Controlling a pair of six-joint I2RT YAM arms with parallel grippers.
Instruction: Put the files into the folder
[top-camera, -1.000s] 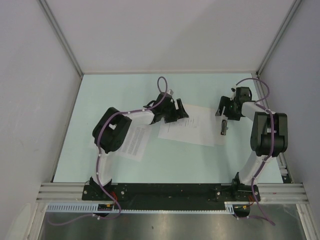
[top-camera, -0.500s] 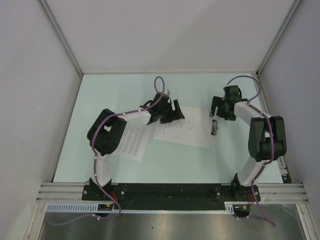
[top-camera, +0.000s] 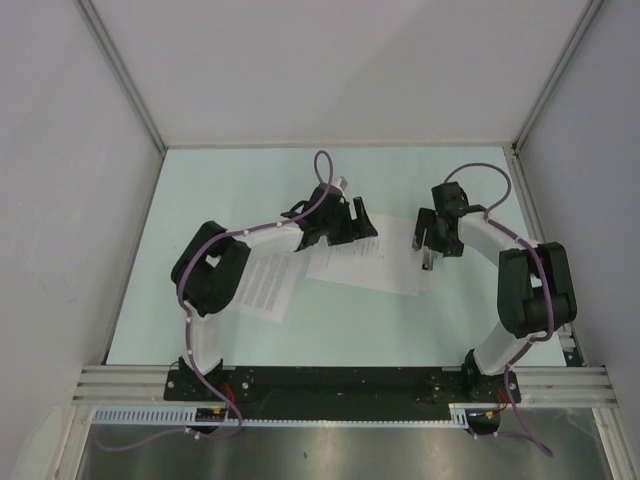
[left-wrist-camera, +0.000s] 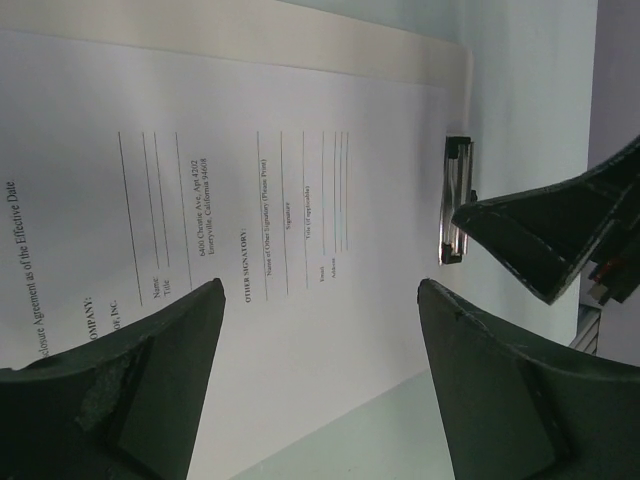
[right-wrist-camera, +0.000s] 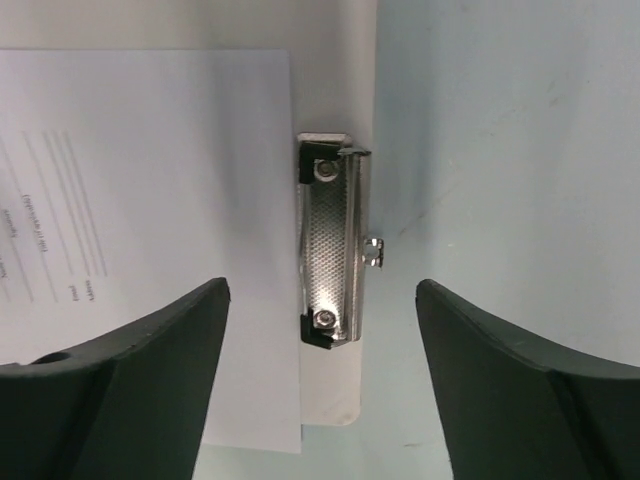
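Note:
A sparsely printed file (top-camera: 365, 262) lies on the white folder (right-wrist-camera: 330, 395), its edge reaching the metal clip (right-wrist-camera: 335, 245). Whether it is tucked under the clip I cannot tell. The densely lined file (top-camera: 262, 285) lies on the table to the left, partly under my left arm. My left gripper (top-camera: 350, 222) hovers open over the sparse file (left-wrist-camera: 250, 200), nothing between its fingers (left-wrist-camera: 150, 370). The folder's rim (left-wrist-camera: 350, 45) and clip (left-wrist-camera: 457, 200) show beyond. My right gripper (top-camera: 430, 235) hangs open straddling the clip (top-camera: 428, 258), and its midpoint (right-wrist-camera: 320, 290) lies over the clip.
The pale green table (top-camera: 240, 190) is boxed in by grey walls on three sides. A black rail (top-camera: 330, 385) with both arm bases runs along the near edge. My right gripper's finger (left-wrist-camera: 560, 230) reaches into the left wrist view close to the clip.
My right arm has swung left, and its gripper has come over the clip. The folder with the sparse file on it has slid a little to the left. My left gripper has barely shifted.

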